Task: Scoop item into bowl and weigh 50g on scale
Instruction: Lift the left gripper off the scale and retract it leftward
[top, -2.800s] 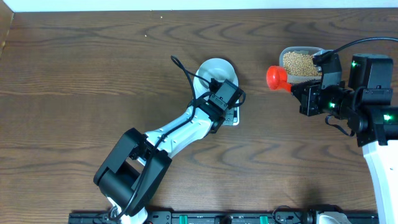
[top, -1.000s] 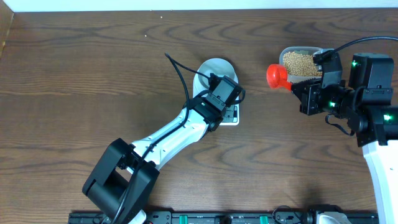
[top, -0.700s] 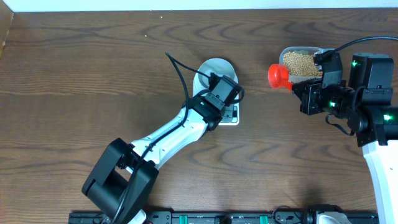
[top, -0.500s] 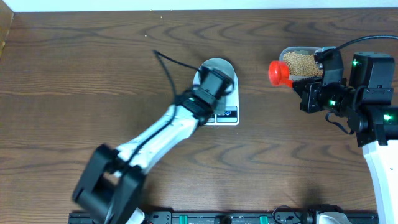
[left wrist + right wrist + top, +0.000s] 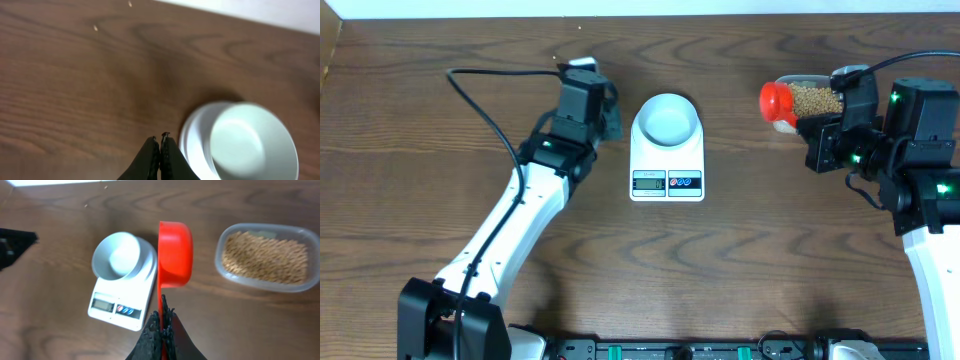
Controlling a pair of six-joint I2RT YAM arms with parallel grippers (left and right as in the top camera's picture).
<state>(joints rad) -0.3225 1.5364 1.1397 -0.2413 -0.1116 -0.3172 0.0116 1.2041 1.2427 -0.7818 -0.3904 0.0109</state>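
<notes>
The pale bowl (image 5: 667,117) stands empty on the white scale (image 5: 667,182); both also show in the right wrist view, bowl (image 5: 122,255) and scale (image 5: 119,305). My left gripper (image 5: 608,118) is shut and empty, just left of the bowl; its tips (image 5: 161,142) hang beside the bowl (image 5: 250,145). My right gripper (image 5: 817,135) is shut on the handle of a red scoop (image 5: 776,103), held on its side above the table. In the right wrist view the scoop (image 5: 175,252) sits between the bowl and the clear tub of tan beans (image 5: 265,257). The tub (image 5: 812,99) lies under the right arm.
Two stray beans (image 5: 96,28) lie on the wood far left of the bowl. The left arm's black cable (image 5: 480,90) loops over the table's left half. The table's back edge (image 5: 640,14) meets a white wall.
My left arm has swung off the scale to its left, uncovering the bowl and display. My right gripper with the scoop has shifted slightly toward the far side.
</notes>
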